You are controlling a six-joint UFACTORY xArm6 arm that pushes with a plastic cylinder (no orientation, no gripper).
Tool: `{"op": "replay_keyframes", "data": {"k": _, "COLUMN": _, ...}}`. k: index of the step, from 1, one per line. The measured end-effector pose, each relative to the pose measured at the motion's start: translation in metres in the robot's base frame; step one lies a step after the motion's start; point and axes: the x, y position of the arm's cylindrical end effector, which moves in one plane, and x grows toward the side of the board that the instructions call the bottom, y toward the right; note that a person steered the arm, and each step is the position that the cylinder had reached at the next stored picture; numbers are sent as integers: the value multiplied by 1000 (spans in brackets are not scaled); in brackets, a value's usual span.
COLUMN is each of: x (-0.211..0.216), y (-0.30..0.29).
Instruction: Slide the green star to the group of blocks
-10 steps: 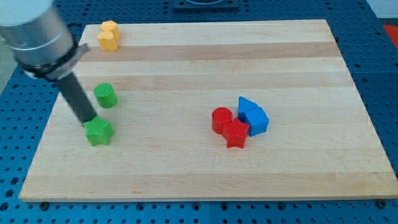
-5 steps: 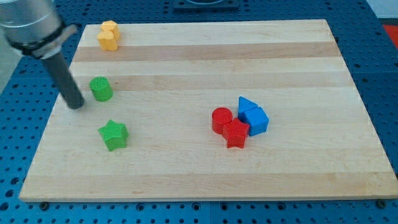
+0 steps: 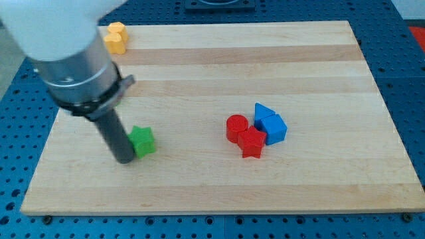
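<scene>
The green star (image 3: 142,141) lies on the wooden board (image 3: 219,79), left of centre. My tip (image 3: 124,159) touches the star's left side, slightly below it. The group of blocks sits right of centre: a red cylinder (image 3: 236,127), a red star (image 3: 252,142), a blue cube (image 3: 272,128) and a blue triangle (image 3: 262,111), all touching. The star is well apart from the group, to its left.
A yellow block (image 3: 115,37) sits at the board's top left corner. The arm's grey body (image 3: 73,60) covers the board's upper left area and hides the green cylinder seen earlier.
My tip swung away to the left of the green cylinder, then came back down to the star's left side. The star has slid rightward toward the group.
</scene>
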Motion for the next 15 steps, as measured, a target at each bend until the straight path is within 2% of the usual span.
{"op": "replay_keyframes", "data": {"k": 1, "x": 0, "y": 21}}
{"op": "replay_keyframes", "data": {"k": 2, "x": -4, "y": -5}}
{"op": "replay_keyframes", "data": {"k": 4, "x": -55, "y": -12}}
{"op": "replay_keyframes", "data": {"k": 5, "x": -55, "y": 10}}
{"op": "replay_keyframes", "data": {"k": 6, "x": -57, "y": -10}}
{"op": "replay_keyframes", "data": {"k": 7, "x": -84, "y": -16}}
{"op": "replay_keyframes", "data": {"k": 8, "x": -88, "y": -7}}
{"op": "replay_keyframes", "data": {"k": 12, "x": -4, "y": 89}}
{"op": "replay_keyframes", "data": {"k": 13, "x": -5, "y": 76}}
{"op": "replay_keyframes", "data": {"k": 14, "x": -20, "y": 37}}
{"op": "replay_keyframes", "data": {"k": 15, "x": -55, "y": 33}}
